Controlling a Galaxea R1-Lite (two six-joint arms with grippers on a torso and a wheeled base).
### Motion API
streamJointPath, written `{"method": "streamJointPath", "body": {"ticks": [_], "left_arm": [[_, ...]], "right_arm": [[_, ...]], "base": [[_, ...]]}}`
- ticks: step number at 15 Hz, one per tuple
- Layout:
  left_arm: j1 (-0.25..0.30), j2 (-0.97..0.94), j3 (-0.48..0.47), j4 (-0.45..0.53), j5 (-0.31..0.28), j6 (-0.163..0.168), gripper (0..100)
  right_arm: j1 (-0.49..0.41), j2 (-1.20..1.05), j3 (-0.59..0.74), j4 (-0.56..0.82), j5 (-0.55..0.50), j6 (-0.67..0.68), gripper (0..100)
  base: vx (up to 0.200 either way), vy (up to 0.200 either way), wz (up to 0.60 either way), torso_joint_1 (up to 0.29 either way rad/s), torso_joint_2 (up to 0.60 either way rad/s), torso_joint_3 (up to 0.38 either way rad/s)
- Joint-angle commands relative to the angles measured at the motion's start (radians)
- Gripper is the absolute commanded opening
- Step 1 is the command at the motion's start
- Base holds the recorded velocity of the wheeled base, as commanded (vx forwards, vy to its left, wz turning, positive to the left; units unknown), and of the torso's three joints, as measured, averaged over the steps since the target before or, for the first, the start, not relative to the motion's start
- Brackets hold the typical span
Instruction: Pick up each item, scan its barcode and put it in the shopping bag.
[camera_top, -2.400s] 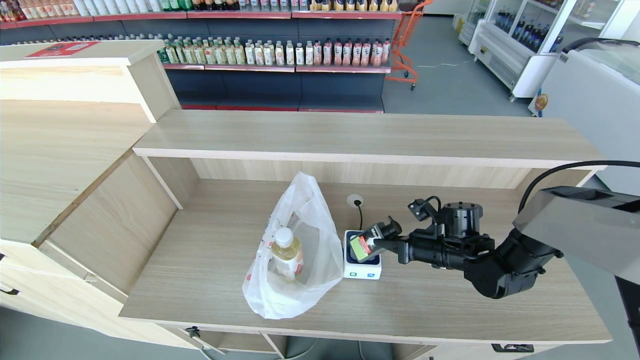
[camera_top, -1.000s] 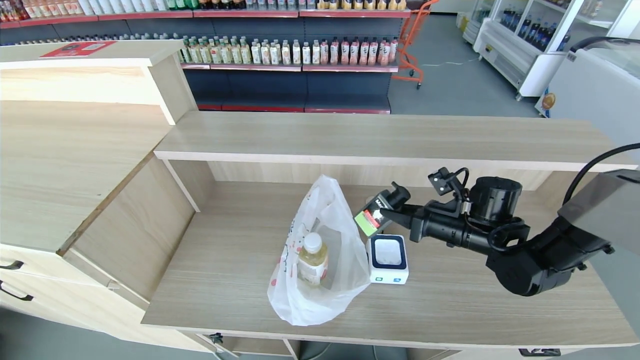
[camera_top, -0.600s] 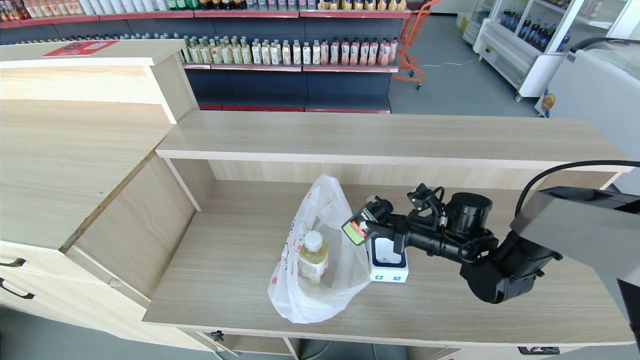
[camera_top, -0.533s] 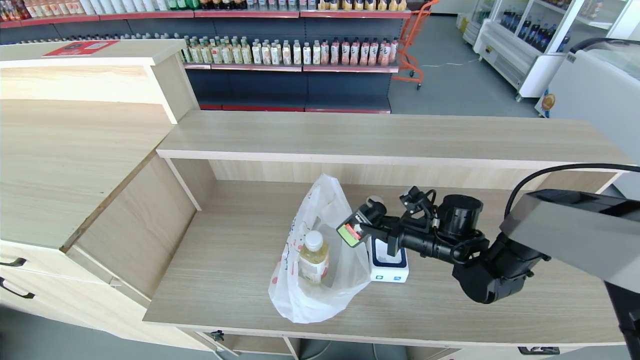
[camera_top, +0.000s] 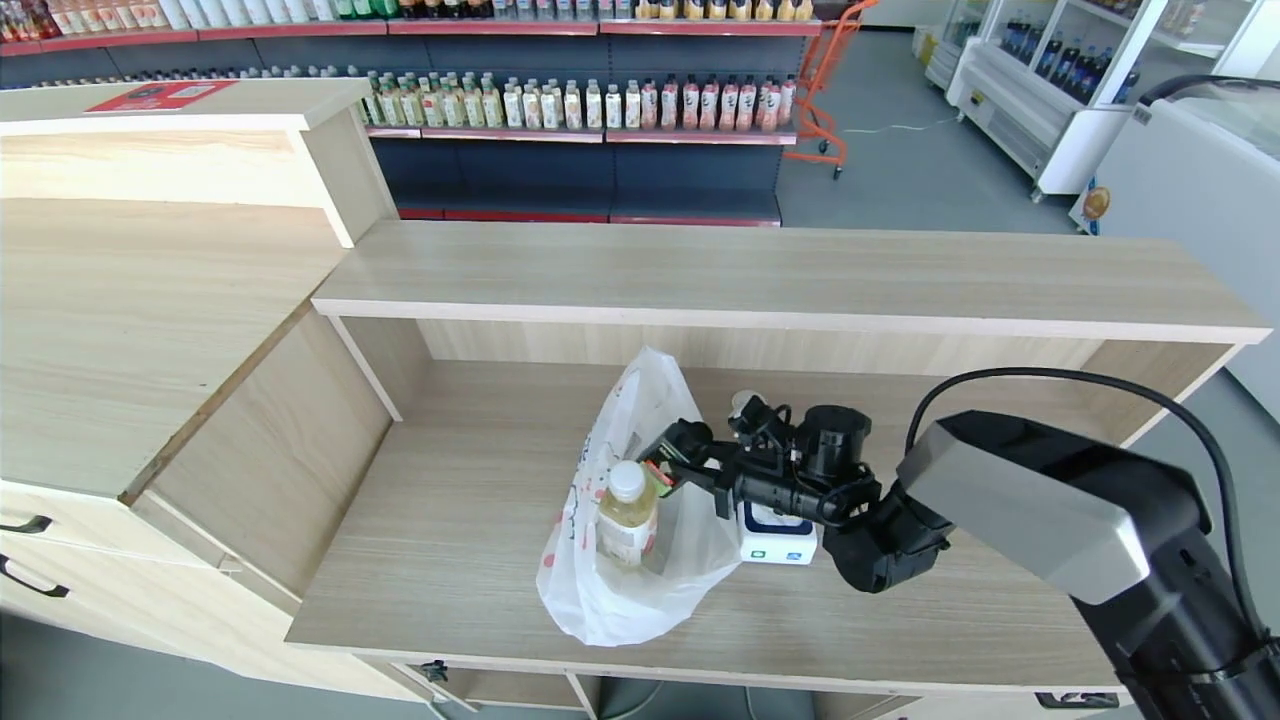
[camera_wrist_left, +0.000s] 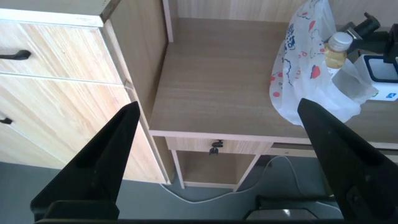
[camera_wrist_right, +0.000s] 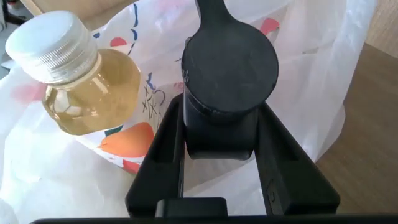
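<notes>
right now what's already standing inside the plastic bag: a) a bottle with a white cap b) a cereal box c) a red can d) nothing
a: a bottle with a white cap stands upright in the plastic bag, beside the small item that the right end effector holds at the bag's mouth.

The head view looks down from high across the counter (camera_top: 470, 520) to the far shelves (camera_top: 560, 150). The left wrist view stands well back, near left — the right one is close over the shopping bag (camera_top: 603, 608), which all share.
</notes>
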Motion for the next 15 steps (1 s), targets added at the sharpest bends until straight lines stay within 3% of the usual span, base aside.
{"method": "streamJointPath", "body": {"ticks": [1, 6, 7, 11, 15], "left_arm": [[0.000, 0.000, 0.000, 0.000, 0.000, 0.000, 100], [0.000, 0.000, 0.000, 0.000, 0.000, 0.000, 100], [0.000, 0.000, 0.000, 0.000, 0.000, 0.000, 100], [0.000, 0.000, 0.000, 0.000, 0.000, 0.000, 100], [0.000, 0.000, 0.000, 0.000, 0.000, 0.000, 100]], "right_arm": [[0.002, 0.087, -0.068, 0.007, -0.005, -0.031, 0], [0.006, 0.121, -0.096, 0.025, -0.008, -0.070, 0], [0.007, 0.124, -0.103, 0.027, -0.010, -0.070, 100], [-0.011, 0.081, -0.091, 0.033, -0.007, -0.012, 100], [-0.039, -0.083, -0.007, 0.027, -0.002, 0.232, 100]], "base": [[0.000, 0.000, 0.00, 0.000, 0.00, 0.000], [0.000, 0.000, 0.00, 0.000, 0.00, 0.000], [0.000, 0.000, 0.00, 0.000, 0.00, 0.000], [0.000, 0.000, 0.00, 0.000, 0.00, 0.000], [0.000, 0.000, 0.00, 0.000, 0.00, 0.000]]}}
